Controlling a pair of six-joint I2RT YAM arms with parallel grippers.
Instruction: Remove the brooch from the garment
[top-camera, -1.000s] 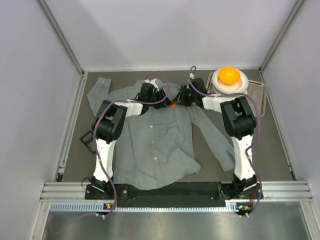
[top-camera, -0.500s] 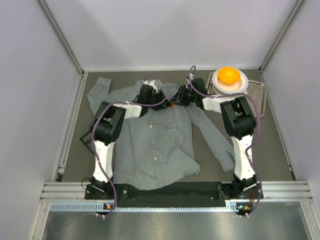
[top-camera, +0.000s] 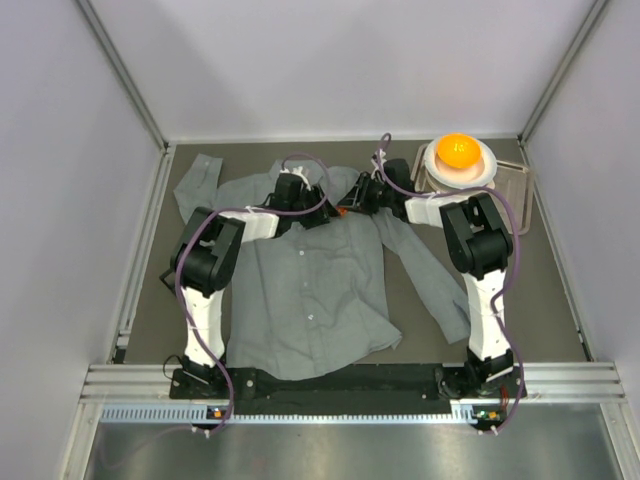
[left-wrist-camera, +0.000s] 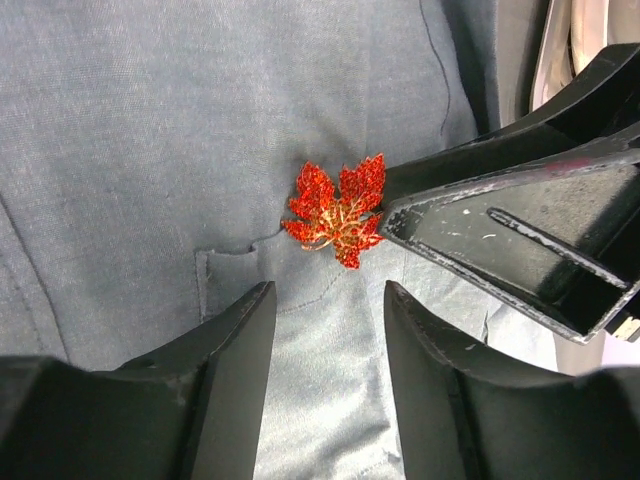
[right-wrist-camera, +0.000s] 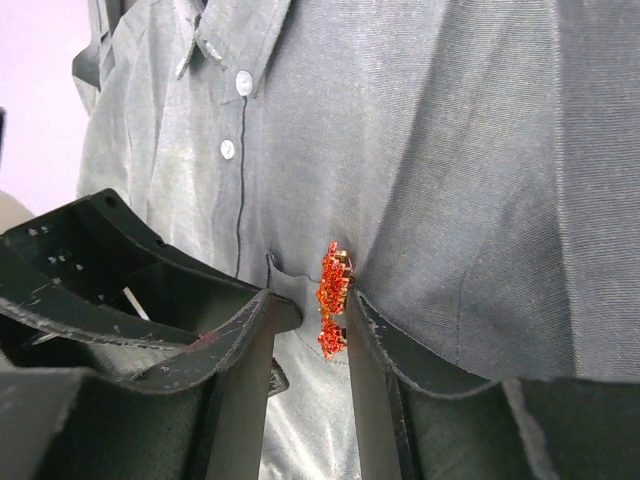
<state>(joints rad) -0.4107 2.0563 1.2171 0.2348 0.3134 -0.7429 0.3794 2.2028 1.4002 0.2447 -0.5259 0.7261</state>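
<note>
The grey shirt (top-camera: 310, 290) lies flat on the table, collar at the far side. The brooch (left-wrist-camera: 337, 210) is a small red maple-leaf ornament pinned at the top edge of the chest pocket; it shows as an orange speck in the top view (top-camera: 343, 210). My right gripper (right-wrist-camera: 312, 320) is open with a narrow gap, and the brooch (right-wrist-camera: 332, 290) stands between its fingers, against the right finger (right-wrist-camera: 375, 340). My left gripper (left-wrist-camera: 330, 330) is open, its fingertips on the shirt (left-wrist-camera: 150, 120) just short of the brooch. Both grippers meet at the chest, left (top-camera: 318, 212) and right (top-camera: 352, 203).
An orange ball (top-camera: 458, 150) sits on a white bowl (top-camera: 487, 168) over a metal tray (top-camera: 521, 195) at the far right. A small black object (top-camera: 168, 280) lies left of the shirt. Enclosure walls stand close on both sides.
My left arm's elbow has swung a little to the left. My right gripper has turned slightly at the brooch. The shirt lies as before.
</note>
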